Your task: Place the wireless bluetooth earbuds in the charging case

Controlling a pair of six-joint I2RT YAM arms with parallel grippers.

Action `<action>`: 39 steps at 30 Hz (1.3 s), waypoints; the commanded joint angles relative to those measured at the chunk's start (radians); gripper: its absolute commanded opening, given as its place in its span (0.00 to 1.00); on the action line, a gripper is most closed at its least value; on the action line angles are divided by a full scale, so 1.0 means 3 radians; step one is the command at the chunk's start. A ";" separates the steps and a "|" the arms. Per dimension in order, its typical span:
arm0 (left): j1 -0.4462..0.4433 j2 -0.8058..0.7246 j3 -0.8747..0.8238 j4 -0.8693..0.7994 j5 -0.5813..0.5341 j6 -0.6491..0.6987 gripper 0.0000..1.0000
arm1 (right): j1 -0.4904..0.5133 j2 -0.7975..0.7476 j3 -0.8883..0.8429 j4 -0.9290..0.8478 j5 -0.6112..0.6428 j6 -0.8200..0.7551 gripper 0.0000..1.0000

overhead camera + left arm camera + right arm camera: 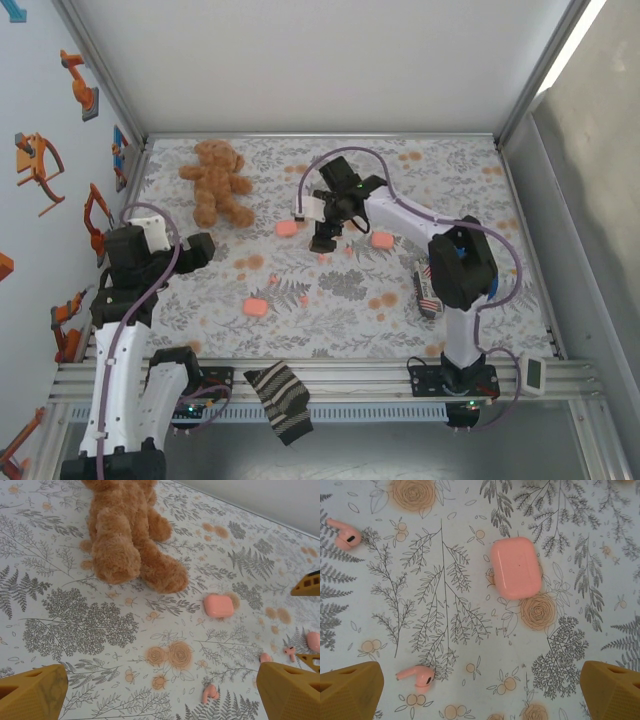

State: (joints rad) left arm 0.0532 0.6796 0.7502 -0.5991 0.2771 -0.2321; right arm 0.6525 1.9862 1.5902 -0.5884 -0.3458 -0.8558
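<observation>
The left gripper [162, 680] hangs over the left side of the table [460, 190]. Its yellow fingers [32, 692] are spread wide, with floral cloth [75, 625] and one loose earbud in view between them. Beyond it, toward the far left corner, lies a brown teddy bear [130, 540]. Just right of the bear's legs a pink case [218, 605] lies flat with its lid shut. Further right in the left wrist view the earbuds [210, 694] lie loose on the cloth, one near the bottom and two more by the right-hand finger, none touching a case.

From above, a second pink case [255, 306] sits left of the middle, toward the near edge. A striped sock [280, 400] is draped over the near rail.

The right gripper [325, 238] hangs over the middle of the table, jaws wide apart and holding nothing. In its wrist view a shut case [516, 567] lies ahead of the fingers. One earbud [417, 675] lies just beside the left finger [350, 692], and another earbud [346, 534] lies well apart at the upper left. A third pink case [381, 239] lies right of that gripper.
</observation>
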 commanded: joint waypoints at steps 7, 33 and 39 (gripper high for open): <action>0.0029 -0.0112 -0.0193 0.0072 0.0186 0.0036 0.96 | 0.0057 0.0705 0.0861 -0.0444 0.0077 -0.0333 0.95; 0.0028 -0.0179 -0.0237 0.0029 0.0142 0.0068 0.96 | 0.0184 0.1839 0.2244 -0.0947 0.0121 -0.0532 0.86; 0.0026 -0.0158 -0.0223 0.0037 0.0146 0.0073 0.96 | 0.0200 0.1989 0.2439 -0.1031 0.0121 -0.0538 0.75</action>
State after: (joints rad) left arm 0.0551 0.6353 0.6846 -0.5911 0.3141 -0.2279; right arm 0.7105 2.5572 2.2864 -0.8566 -0.3016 -1.0061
